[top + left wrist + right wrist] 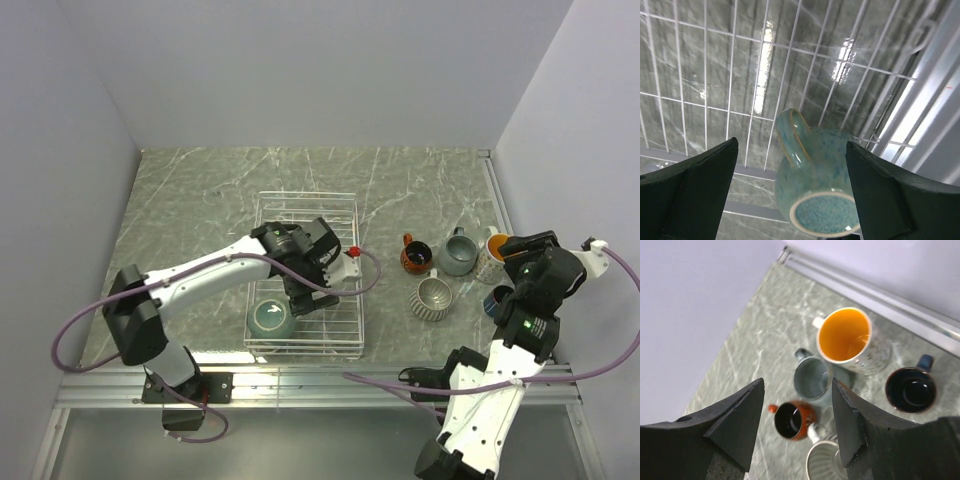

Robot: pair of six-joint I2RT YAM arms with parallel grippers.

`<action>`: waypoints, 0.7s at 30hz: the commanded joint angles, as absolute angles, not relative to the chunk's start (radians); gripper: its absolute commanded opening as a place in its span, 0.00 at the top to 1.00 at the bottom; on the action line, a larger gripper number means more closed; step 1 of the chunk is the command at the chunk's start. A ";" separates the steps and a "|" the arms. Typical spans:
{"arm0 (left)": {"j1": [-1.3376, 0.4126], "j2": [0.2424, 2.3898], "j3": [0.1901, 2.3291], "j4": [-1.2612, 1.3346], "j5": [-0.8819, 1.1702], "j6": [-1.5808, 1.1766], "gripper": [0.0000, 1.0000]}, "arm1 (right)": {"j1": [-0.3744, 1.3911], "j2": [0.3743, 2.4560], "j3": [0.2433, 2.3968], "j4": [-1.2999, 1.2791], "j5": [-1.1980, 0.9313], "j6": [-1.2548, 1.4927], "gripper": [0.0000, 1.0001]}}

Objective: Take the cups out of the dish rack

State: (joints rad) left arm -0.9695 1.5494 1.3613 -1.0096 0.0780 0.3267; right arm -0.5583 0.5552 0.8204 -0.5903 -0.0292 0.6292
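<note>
— Where are the cups?
— One grey-teal mug [271,317] [817,185] sits in the near-left corner of the dish rack [305,195]. Five more stand clustered on the tabletop [200,200] to its right: a red-brown mug [792,420], a second grey-teal mug [812,377], a white mug with orange inside [847,337], a ribbed beige cup [433,298] and a dark-blue cup [910,390].
— Room to move?
— It is tight on the right, where the white mug and the dark-blue cup stand near the side wall [580,120]. Open tabletop stretches beyond the rack and to its left.
— And the fingers?
— The left fingers [695,185] are spread wide over the rack, flanking the mug with a gap showing on only one side. The right fingers [735,425] are apart above the cluster, holding nothing.
</note>
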 commanded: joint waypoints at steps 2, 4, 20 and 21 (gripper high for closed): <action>-0.963 1.612 1.351 -1.032 0.003 0.318 0.06 | -0.537 0.535 0.896 -0.618 -0.107 0.551 0.36; -0.963 1.631 1.335 -1.028 -0.030 0.314 0.07 | -0.508 0.532 0.907 -0.626 -0.094 0.529 0.36; -0.963 1.698 1.423 -1.126 0.018 0.307 1.00 | -0.465 0.519 0.876 -0.572 -0.120 0.531 0.37; -0.963 1.697 1.437 -1.129 0.029 0.307 1.00 | -0.465 0.517 0.877 -0.572 -0.117 0.529 0.37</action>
State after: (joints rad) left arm -0.9653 1.7145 1.3834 -1.0584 -0.0200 0.3050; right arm -0.4732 0.5293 0.8639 -0.6197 -0.1040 0.5377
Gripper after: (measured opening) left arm 0.075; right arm 0.631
